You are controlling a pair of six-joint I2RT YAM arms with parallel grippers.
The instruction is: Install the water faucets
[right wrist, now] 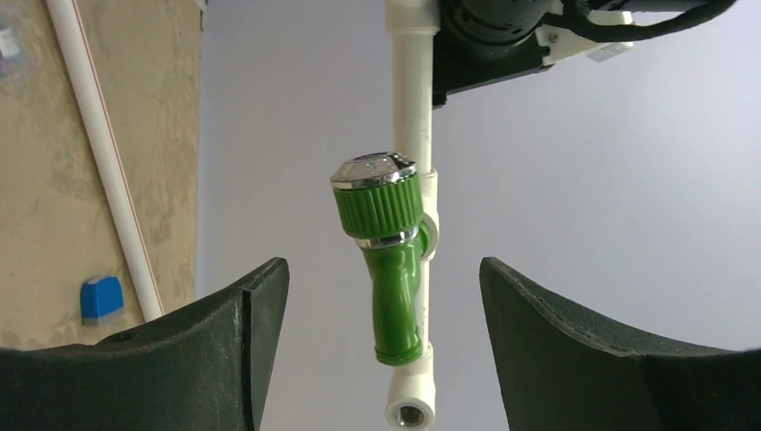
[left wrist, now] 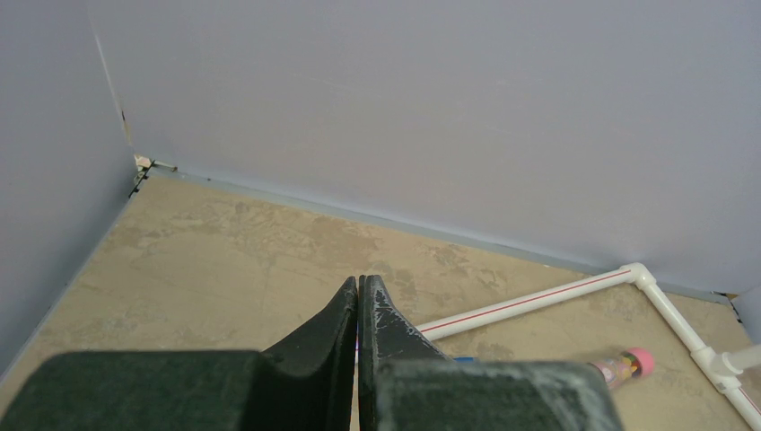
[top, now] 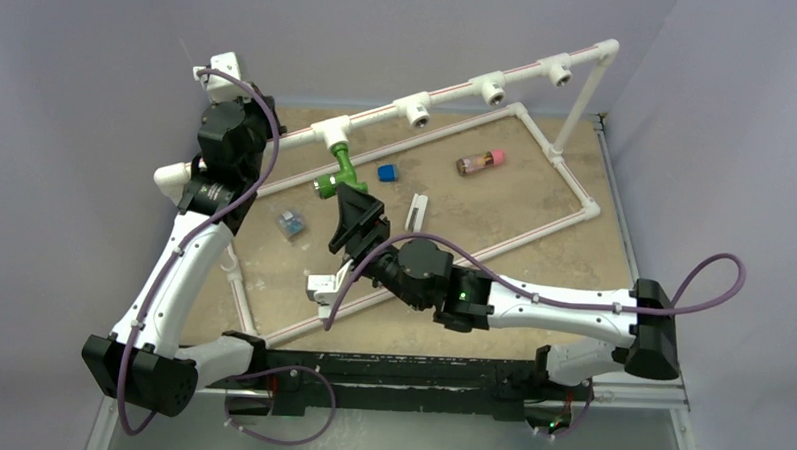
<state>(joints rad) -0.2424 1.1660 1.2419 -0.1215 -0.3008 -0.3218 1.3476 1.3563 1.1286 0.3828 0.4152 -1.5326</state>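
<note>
A bright green faucet hangs from the leftmost tee of the raised white pipe rail, with its knob end pointing left along the rail. In the right wrist view the faucet stands against the rail between my fingers, touching neither. My right gripper is open and empty just in front of it. My left gripper is shut with nothing seen between its fingers, beside the rail's left end. Further tees along the rail are bare.
On the table inside the white pipe frame lie a blue cap, a pink-capped bottle, a white strip, a small clear piece and a white fitting. Grey walls close in at the back and sides.
</note>
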